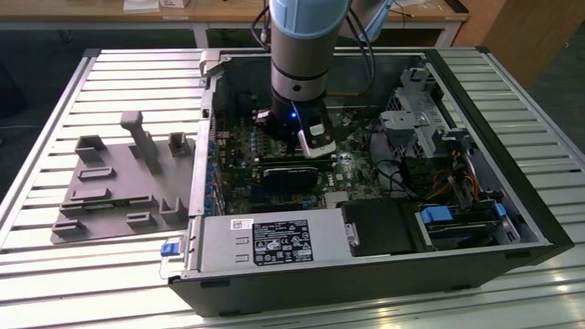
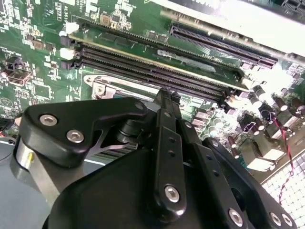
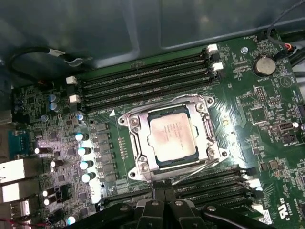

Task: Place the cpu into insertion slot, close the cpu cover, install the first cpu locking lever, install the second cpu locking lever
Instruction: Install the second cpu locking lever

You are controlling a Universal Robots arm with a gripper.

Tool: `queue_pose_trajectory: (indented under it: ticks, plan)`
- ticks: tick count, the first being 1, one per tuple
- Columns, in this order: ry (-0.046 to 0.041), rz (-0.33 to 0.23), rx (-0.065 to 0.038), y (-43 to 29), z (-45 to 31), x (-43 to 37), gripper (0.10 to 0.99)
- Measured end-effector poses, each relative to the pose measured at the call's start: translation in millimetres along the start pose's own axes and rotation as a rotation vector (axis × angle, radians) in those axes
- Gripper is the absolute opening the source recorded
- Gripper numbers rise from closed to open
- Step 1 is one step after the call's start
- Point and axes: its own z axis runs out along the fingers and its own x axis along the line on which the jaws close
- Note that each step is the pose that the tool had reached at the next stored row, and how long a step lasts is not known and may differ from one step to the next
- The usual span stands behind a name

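Note:
The cpu [image 3: 171, 138], a pale silver square chip, lies flat in the socket on the green motherboard. The cpu cover [image 3: 138, 143], a silvery frame, lies down around it. Thin wire levers [image 3: 200, 167] run along the socket edge nearest my fingers, one slanting slightly outward. My gripper [image 3: 163, 198] hovers just off that edge, its black fingers together and holding nothing. In the second wrist view the gripper [image 2: 164, 95] tip points at the socket's corner [image 2: 107, 88]. In the exterior view the gripper [image 1: 316, 152] reaches down into the open computer case.
Memory slots [image 3: 143, 81] flank the socket on two sides. Upright capacitors [image 3: 83, 150] stand beside it, and a coin battery [image 3: 263, 66] sits further off. The case holds a power supply [image 1: 265, 240] and a drive cage [image 1: 420, 116]. A grey fixture plate [image 1: 119, 185] lies at the exterior view's left.

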Motion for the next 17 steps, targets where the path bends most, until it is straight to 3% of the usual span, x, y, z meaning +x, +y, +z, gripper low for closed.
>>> queue_pose_trajectory:
  ticks: [9,12,17]
  plan:
    - [0.0181,-0.009,-0.067,-7.8,3.9,1.9,0.102]
    - [0.0232,-0.014,-0.085,-9.9,6.0,3.4,0.102]
    - [0.0288,-0.023,-0.105,-14.4,8.8,4.6,0.102]
